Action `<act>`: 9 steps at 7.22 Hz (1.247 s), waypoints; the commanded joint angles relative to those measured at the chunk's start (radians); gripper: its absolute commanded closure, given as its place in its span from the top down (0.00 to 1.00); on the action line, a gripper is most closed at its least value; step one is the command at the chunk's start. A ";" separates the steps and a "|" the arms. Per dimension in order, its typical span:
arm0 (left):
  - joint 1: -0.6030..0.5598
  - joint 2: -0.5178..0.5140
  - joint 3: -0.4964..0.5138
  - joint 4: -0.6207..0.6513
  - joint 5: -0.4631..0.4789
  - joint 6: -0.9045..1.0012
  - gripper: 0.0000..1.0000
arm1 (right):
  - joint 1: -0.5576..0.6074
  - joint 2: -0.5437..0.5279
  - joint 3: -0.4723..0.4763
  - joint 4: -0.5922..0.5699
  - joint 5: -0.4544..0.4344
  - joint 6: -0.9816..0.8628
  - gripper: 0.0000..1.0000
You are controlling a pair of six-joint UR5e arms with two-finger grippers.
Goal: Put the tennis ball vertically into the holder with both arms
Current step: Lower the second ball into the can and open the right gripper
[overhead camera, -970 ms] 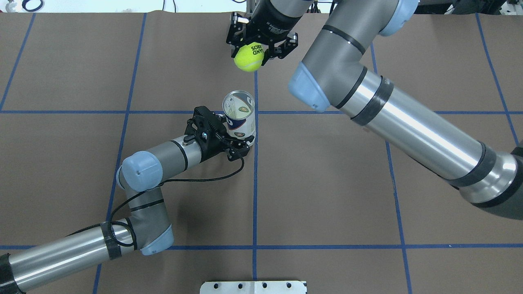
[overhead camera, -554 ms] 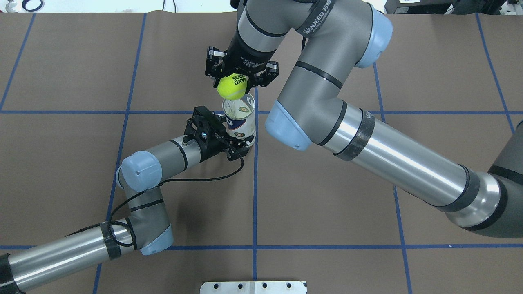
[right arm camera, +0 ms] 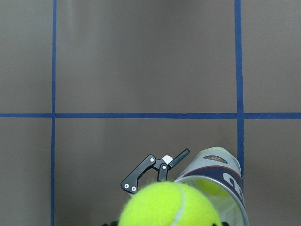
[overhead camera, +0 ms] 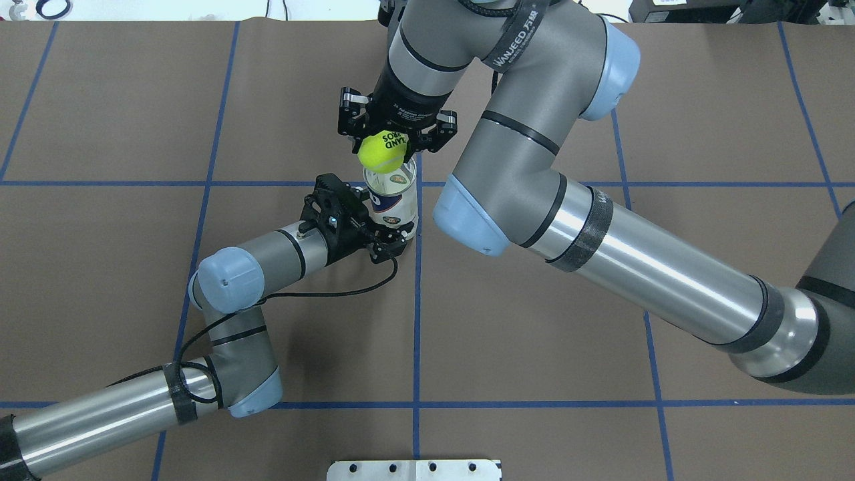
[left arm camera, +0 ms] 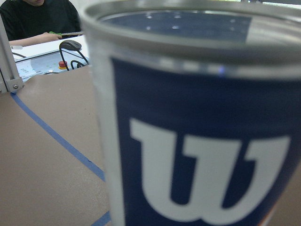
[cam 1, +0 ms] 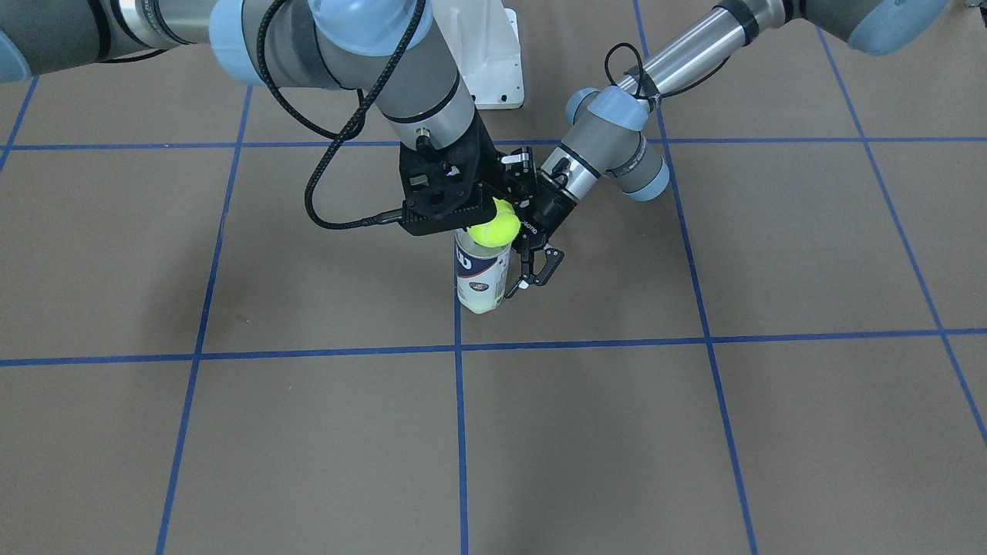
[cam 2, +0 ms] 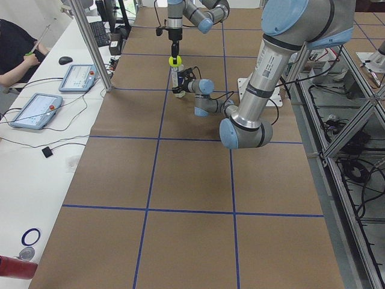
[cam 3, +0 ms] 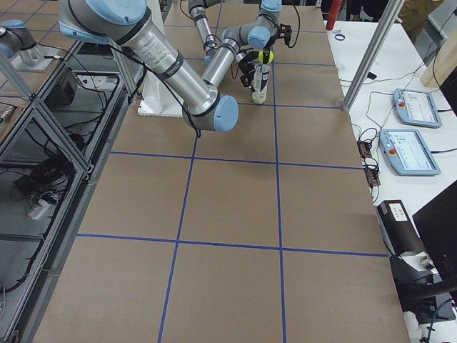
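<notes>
Hanging right over the open mouth of the can (overhead camera: 394,200), the yellow tennis ball (overhead camera: 381,151) is pinched between the two fingers of the right gripper (overhead camera: 391,143), which points straight down and has closed in to the width of the ball. From the front, the ball's underside sits level with the can's rim, though it is hard to say whether the two actually touch. The printed lettering on the ball faces up towards the overhead camera.

The can stands upright on the table (overhead camera: 534,300), just beside a crossing of the blue tape lines (overhead camera: 415,321). Its navy label with the white W fills the left wrist view. Through the mouth, a patch of yellow low inside looks like a second ball (right arm camera: 209,187).

The left gripper (overhead camera: 386,227) reaches in from the side, low and roughly level, with its fingers open around the lower part of the can, one on each side of it. A black cable (overhead camera: 334,292) loops from that wrist back along the left arm.

Behind the arms, at the robot's edge of the table, lies a white plate (cam 1: 493,62)
</notes>
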 commanded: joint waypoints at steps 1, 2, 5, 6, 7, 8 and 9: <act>0.000 0.000 0.000 0.000 0.000 0.000 0.99 | 0.000 -0.005 0.034 -0.054 0.003 0.000 0.00; 0.000 0.000 0.000 0.000 0.000 0.000 0.99 | -0.002 -0.007 0.034 -0.056 0.001 0.000 0.24; -0.002 0.002 0.000 0.000 0.000 0.002 0.99 | -0.006 -0.011 0.034 -0.056 -0.003 0.000 0.80; -0.002 0.002 0.000 0.000 0.000 0.000 0.99 | -0.006 -0.011 0.034 -0.056 -0.005 0.000 0.92; -0.002 0.002 0.000 0.000 0.000 0.002 0.99 | -0.006 -0.011 0.036 -0.056 -0.005 0.000 0.98; -0.002 0.003 0.000 0.000 0.000 0.000 0.99 | -0.006 -0.011 0.037 -0.056 -0.006 0.000 0.98; 0.000 0.003 0.000 0.003 0.000 0.000 0.99 | -0.006 -0.010 0.037 -0.056 -0.006 0.000 0.98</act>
